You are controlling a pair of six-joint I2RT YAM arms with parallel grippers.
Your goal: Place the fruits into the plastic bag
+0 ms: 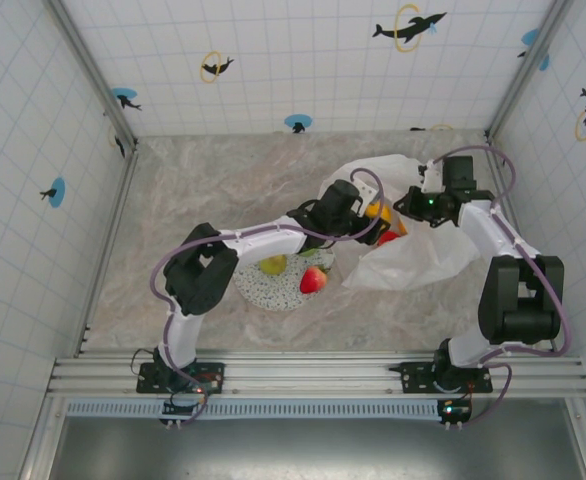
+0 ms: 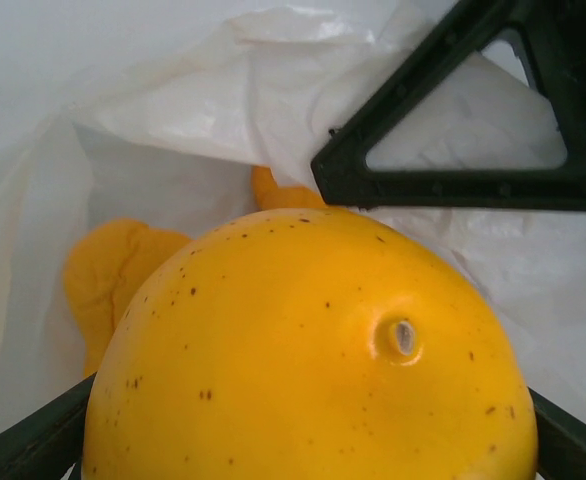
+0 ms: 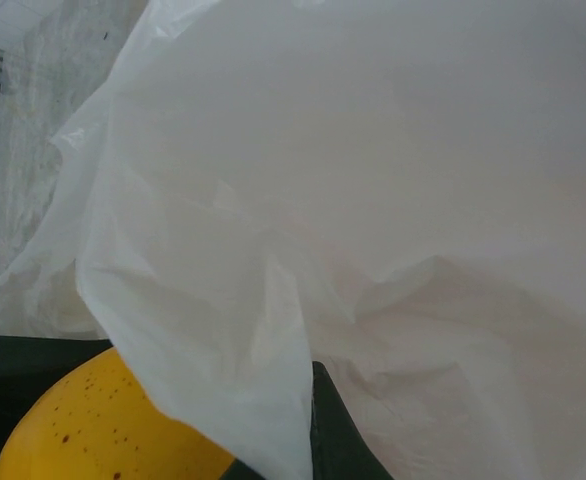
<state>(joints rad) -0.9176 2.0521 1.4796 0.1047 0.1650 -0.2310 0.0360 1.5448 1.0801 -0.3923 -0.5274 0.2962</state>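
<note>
Top external view shows the thin crinkly white plastic bag (image 1: 418, 255) lying on the marble-pattern bench (image 1: 193, 190), right of the middle, with its mouth turned to the left. The left end effector (image 1: 370, 210) is at this mouth. In the left wrist view its fingers (image 2: 18, 445) are closed against both sides of a yellow-orange round fruit with brown speckles (image 2: 303, 350), so it grips this fruit, with white film around it. Another orange fruit (image 2: 108, 275) lies deeper in the bag. The right end effector (image 1: 411, 207) is at the bag's upper edge, just beside the left one. In the right wrist view its fingers are pressed together. On the round speckled grey plate (image 1: 263, 295), near the bag, rest a yellow-green fruit (image 1: 273, 265) and a red fruit (image 1: 314, 279), apart from each other.
</note>
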